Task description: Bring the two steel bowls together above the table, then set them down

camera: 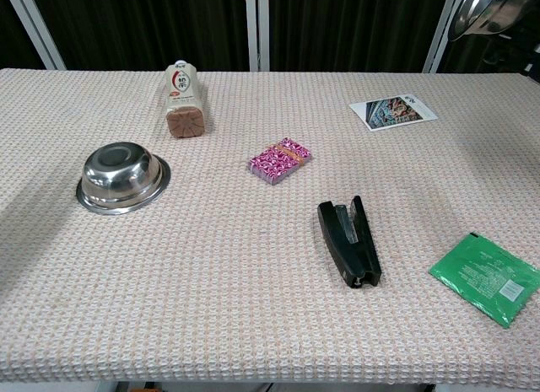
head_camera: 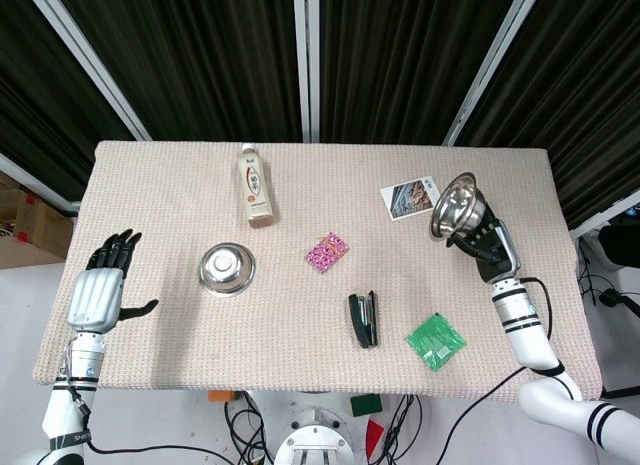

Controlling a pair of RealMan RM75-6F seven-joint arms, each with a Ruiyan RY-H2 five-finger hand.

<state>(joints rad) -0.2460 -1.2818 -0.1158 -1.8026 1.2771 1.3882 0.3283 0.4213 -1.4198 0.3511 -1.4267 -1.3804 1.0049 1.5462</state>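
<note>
Steel bowls are light, rigid, slick: right hand (head_camera: 490,247) grips raised bowl (head_camera: 458,205); I take inverted bowl (head_camera: 227,268) by its rim with released left hand (head_camera: 100,290)

Table (head_camera: 150,355) under beige woven cloth; black curtains (head_camera: 200,55) behind; cardboard box (head_camera: 35,230) on pale floor, left.

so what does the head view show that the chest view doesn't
Only the head view shows both hands: the left hand open over the table's left edge, the right hand holding the lifted bowl. Only the chest view shows the second bowl from the side, upside down. Both share the bottle, stapler and green packet.
</note>
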